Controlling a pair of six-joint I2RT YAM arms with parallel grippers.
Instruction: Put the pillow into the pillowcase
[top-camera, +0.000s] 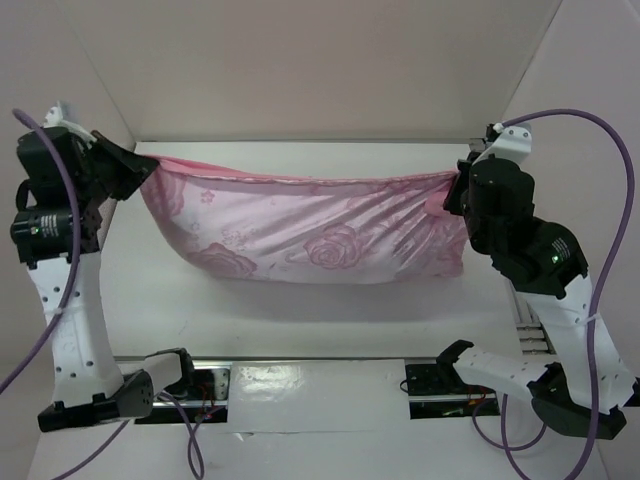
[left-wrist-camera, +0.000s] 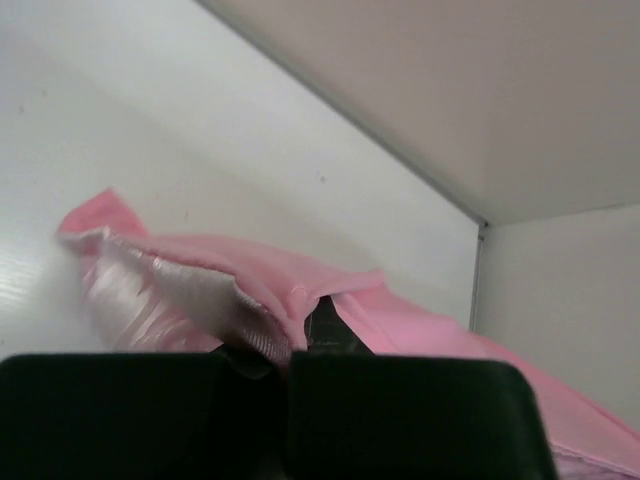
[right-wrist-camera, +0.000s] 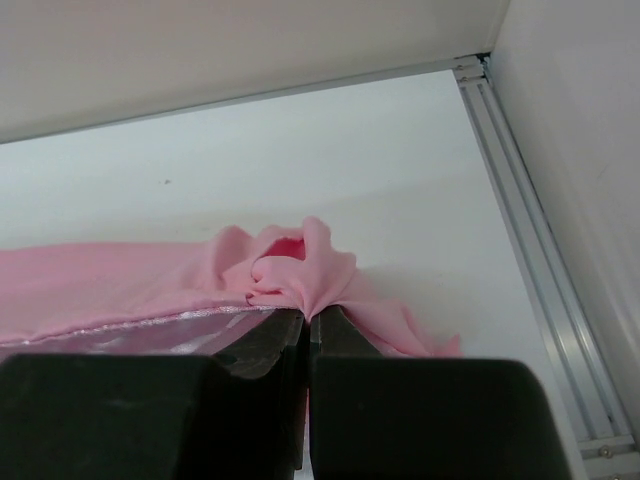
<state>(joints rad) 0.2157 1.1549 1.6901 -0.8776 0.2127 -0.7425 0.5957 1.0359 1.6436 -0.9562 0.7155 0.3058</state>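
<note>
The pink pillowcase (top-camera: 300, 235) hangs stretched between my two grippers above the table, its shiny rose-patterned face toward the camera, bulging full and sagging in the middle. No white pillow shows; it is hidden from view. My left gripper (top-camera: 140, 168) is shut on the pillowcase's upper left corner, and the pinched pink fabric (left-wrist-camera: 290, 300) shows in the left wrist view. My right gripper (top-camera: 456, 190) is shut on the upper right corner, with bunched pink fabric (right-wrist-camera: 295, 270) above its fingertips (right-wrist-camera: 275, 335).
White walls enclose the table at the back, left and right. An aluminium rail (right-wrist-camera: 540, 290) runs along the right wall. The arm bases and a metal rail (top-camera: 310, 380) sit at the near edge.
</note>
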